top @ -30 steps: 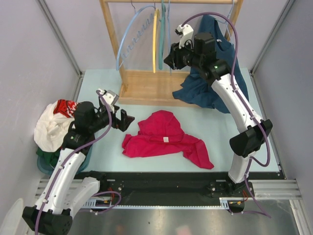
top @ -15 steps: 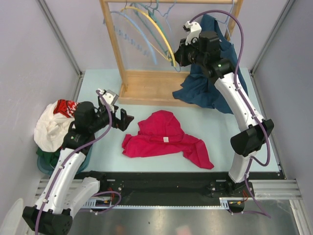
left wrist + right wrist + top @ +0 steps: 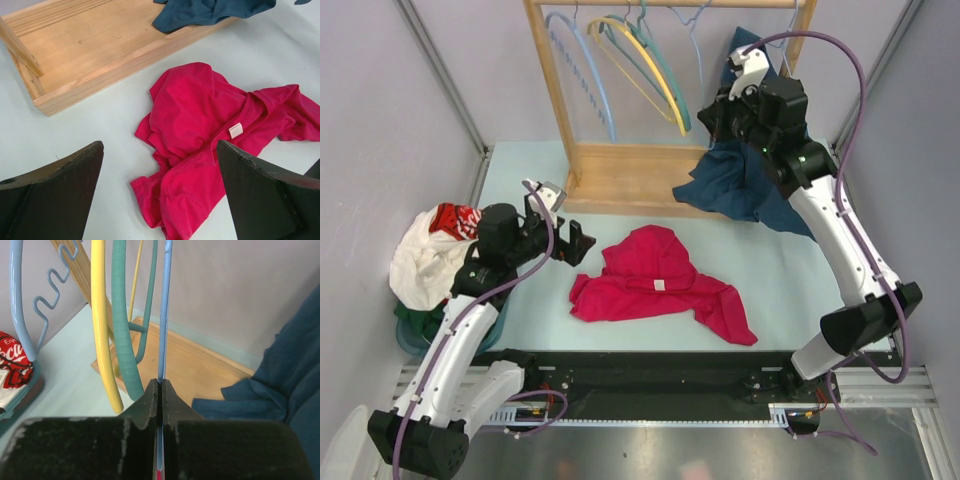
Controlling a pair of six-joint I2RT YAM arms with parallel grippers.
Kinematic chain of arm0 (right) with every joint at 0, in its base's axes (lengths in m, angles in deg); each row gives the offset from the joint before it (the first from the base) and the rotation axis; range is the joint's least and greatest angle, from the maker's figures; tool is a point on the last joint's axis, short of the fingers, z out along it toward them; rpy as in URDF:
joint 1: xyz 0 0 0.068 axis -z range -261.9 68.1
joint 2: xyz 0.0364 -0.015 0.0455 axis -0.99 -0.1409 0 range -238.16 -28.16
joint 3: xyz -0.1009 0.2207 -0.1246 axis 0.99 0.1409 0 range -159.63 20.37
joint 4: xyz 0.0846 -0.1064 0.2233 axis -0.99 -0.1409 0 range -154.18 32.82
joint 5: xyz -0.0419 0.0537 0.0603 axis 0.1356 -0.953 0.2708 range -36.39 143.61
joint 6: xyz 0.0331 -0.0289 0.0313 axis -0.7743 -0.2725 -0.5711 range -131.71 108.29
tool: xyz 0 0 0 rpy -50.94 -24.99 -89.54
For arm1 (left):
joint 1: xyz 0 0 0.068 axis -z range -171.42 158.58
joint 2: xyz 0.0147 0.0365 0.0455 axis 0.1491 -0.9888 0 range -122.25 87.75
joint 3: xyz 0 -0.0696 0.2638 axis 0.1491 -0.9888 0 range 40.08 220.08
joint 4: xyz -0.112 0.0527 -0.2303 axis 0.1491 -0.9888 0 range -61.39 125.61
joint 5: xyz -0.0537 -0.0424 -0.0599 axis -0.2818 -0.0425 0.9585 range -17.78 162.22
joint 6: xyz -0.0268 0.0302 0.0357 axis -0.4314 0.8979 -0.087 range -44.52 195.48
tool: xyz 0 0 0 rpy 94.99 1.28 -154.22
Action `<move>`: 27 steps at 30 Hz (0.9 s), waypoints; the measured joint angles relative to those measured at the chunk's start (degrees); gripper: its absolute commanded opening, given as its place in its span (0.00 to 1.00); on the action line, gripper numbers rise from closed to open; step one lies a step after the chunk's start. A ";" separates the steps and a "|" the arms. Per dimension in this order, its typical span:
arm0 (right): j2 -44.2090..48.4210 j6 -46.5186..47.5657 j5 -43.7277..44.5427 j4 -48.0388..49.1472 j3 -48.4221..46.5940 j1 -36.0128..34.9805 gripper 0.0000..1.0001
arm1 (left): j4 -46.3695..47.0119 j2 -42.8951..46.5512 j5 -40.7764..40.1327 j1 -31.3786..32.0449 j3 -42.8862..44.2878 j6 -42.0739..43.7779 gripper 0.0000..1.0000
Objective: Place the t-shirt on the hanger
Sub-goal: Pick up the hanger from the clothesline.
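Observation:
The crimson t-shirt (image 3: 655, 280) lies crumpled on the table in front of the rack, its white label (image 3: 659, 286) facing up. It also shows in the left wrist view (image 3: 210, 115). My left gripper (image 3: 575, 243) is open and empty, hovering just left of the shirt; in its own view (image 3: 160, 145) the jaws stand wide apart over the shirt's near edge. My right gripper (image 3: 715, 115) is high at the rack, shut on the thin lavender-blue hanger (image 3: 701, 62). The wire (image 3: 164, 315) runs straight up from between the closed gripper (image 3: 160, 382).
The wooden rack base (image 3: 630, 180) and upright (image 3: 548, 70) stand behind the shirt. A sky-blue notched hanger (image 3: 582, 75), a yellow one (image 3: 640, 70) and a teal one (image 3: 665, 70) hang on the rail. A dark blue shirt (image 3: 740, 185) drapes at right. A clothes pile (image 3: 430, 260) sits at left.
My right gripper has moved right and up along the rack, and has closed on the thin hanger; the other hangers have swung rightward. The left arm has barely moved.

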 measured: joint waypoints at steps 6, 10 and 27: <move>5.79 2.34 1.66 -1.81 4.87 0.59 0.00 | 0.00 -1.62 0.26 -0.02 0.02 0.17 1.00; 11.04 4.02 3.80 -5.22 11.50 1.36 0.00 | 0.24 -2.43 1.84 -0.02 0.02 0.66 1.00; 40.19 21.94 -11.02 -34.14 37.13 4.57 0.00 | 5.27 -2.05 23.19 -0.07 -1.77 7.23 1.00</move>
